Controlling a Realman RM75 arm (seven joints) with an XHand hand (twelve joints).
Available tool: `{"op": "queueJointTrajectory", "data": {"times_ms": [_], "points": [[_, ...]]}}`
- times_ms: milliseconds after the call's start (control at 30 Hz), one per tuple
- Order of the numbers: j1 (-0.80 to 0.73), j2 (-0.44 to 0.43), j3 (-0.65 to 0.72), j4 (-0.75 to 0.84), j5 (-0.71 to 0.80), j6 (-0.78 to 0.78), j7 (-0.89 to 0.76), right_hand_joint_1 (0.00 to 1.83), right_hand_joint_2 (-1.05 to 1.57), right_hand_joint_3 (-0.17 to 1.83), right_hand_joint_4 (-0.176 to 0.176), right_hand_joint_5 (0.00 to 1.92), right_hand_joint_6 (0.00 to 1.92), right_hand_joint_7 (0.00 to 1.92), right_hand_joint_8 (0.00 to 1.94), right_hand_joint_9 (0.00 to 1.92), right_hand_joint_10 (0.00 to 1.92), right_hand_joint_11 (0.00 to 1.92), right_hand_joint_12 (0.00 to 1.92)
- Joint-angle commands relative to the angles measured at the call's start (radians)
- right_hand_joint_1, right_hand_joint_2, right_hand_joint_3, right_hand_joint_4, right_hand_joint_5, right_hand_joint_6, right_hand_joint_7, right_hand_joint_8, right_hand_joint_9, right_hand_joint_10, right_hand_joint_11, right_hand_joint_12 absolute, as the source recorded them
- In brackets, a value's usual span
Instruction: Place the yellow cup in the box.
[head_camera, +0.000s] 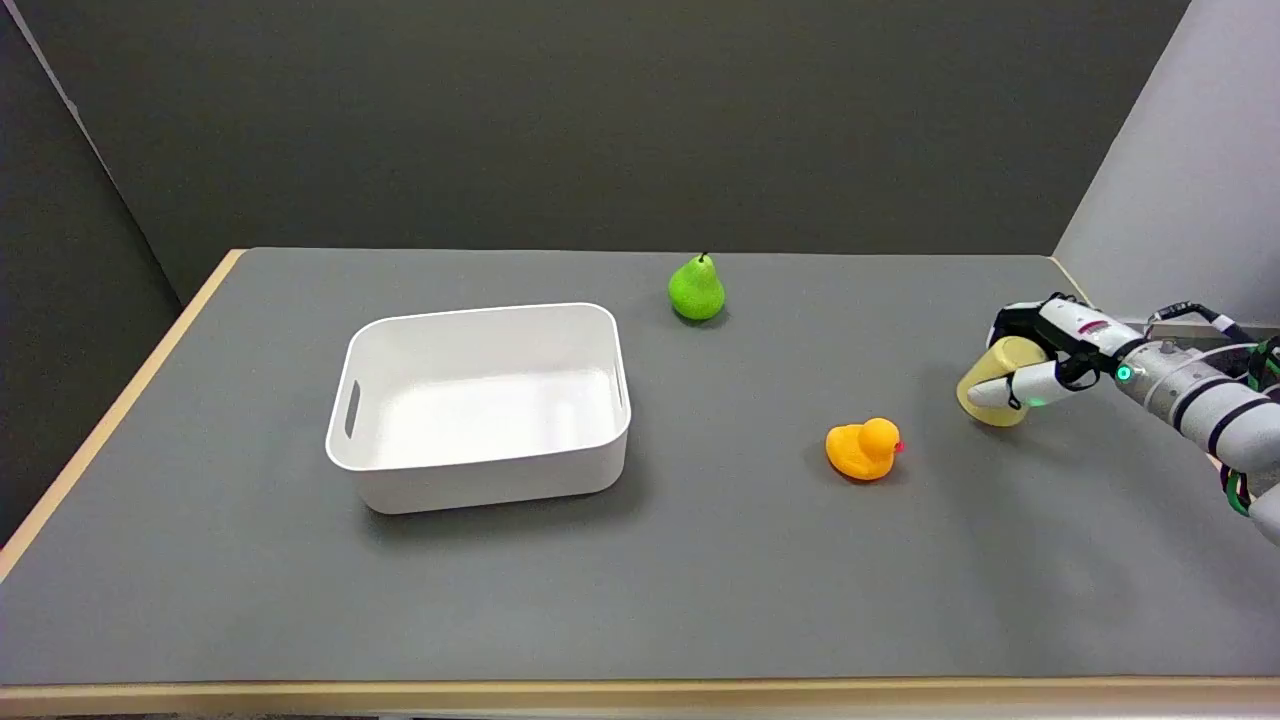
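Matt grey table (700, 560), smooth white plastic box (480, 480), glossy pear (696, 289).

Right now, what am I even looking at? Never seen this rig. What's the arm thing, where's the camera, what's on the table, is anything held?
One picture, from a camera above the table's near side, looking down and across. The white arm at lower right is the robot's right arm, ending in a black-and-white hand. Its fingers wrap around a yellow cup near the right edge of the grey table; whether the cup is lifted, I cannot tell. Also there: an empty white box at left, a green pear behind, and an orange rubber duck between box and cup.
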Motion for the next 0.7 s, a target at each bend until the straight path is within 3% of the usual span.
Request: {"op": "queueJointTrajectory", "data": {"times_ms": [33, 267, 400, 533, 700], "points": [[0.032, -0.046, 0.227, 0.171, -0.037, 0.142, 0.001, 1.33, 1.18, 0.14, -0.144, 0.57, 1.61, 0.79, 1.28, 0.76, 1.49, 0.82, 1.72], [0.070, -0.056, 0.271, 0.377, -0.029, 0.197, 0.001, 1.33, 1.18, 0.15, -0.143, 0.57, 1.61, 0.78, 1.28, 0.76, 1.49, 0.82, 1.72], [0.097, -0.057, 0.221, 0.512, -0.026, 0.166, 0.001, 1.33, 1.18, 0.15, -0.143, 0.57, 1.61, 0.78, 1.28, 0.76, 1.49, 0.82, 1.72], [0.231, -0.091, 0.005, 0.607, -0.037, 0.099, 0.001, 1.33, 1.18, 0.15, -0.143, 0.57, 1.61, 0.78, 1.28, 0.76, 1.49, 0.82, 1.72], [0.509, -0.225, -0.385, 0.577, -0.090, 0.049, 0.003, 1.33, 1.18, 0.15, -0.143, 0.57, 1.61, 0.78, 1.28, 0.75, 1.50, 0.82, 1.72]]}}
